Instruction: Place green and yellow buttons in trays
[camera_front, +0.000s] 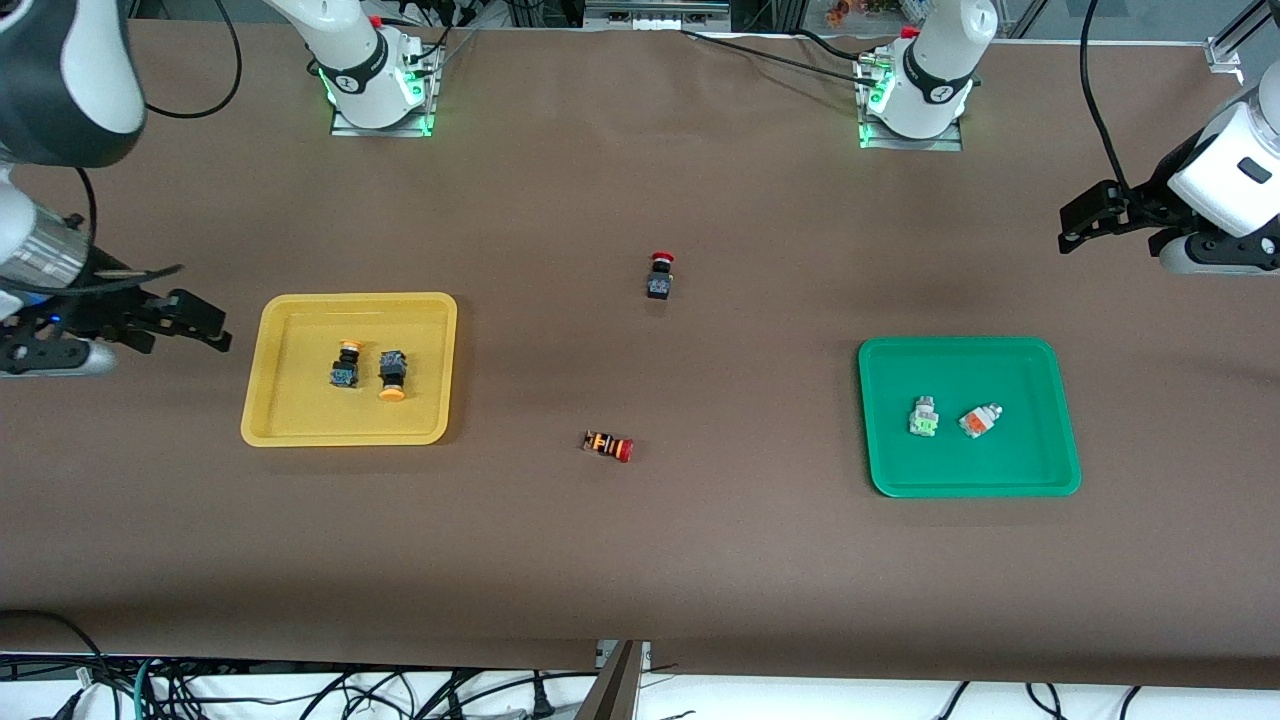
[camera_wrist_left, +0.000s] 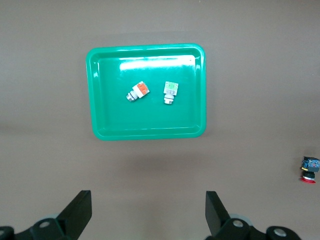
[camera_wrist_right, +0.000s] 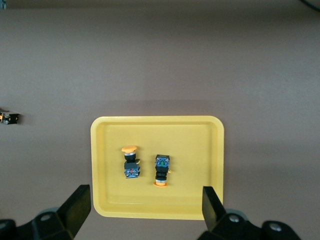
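Note:
The yellow tray (camera_front: 300, 420) holds two black-bodied buttons with yellow-orange caps (camera_front: 346, 364) (camera_front: 392, 374), lying side by side. The green tray (camera_front: 1020, 460) holds the white green-faced button (camera_front: 923, 417) and the white orange-faced button (camera_front: 979, 420). My right gripper (camera_front: 215, 330) is open and empty, up over the table's right-arm end beside the yellow tray (camera_wrist_right: 200, 145). My left gripper (camera_front: 1068, 230) is open and empty, up over the left-arm end near the green tray (camera_wrist_left: 150, 120). The wrist views show the gaps between both grippers' (camera_wrist_left: 149, 205) (camera_wrist_right: 146, 200) fingers empty.
A black-bodied button with a red cap (camera_front: 659, 276) stands mid-table, between the trays and farther from the front camera. An orange-and-black striped button with a red cap (camera_front: 609, 445) lies mid-table, nearer to the front camera. The arm bases stand along the table's back edge.

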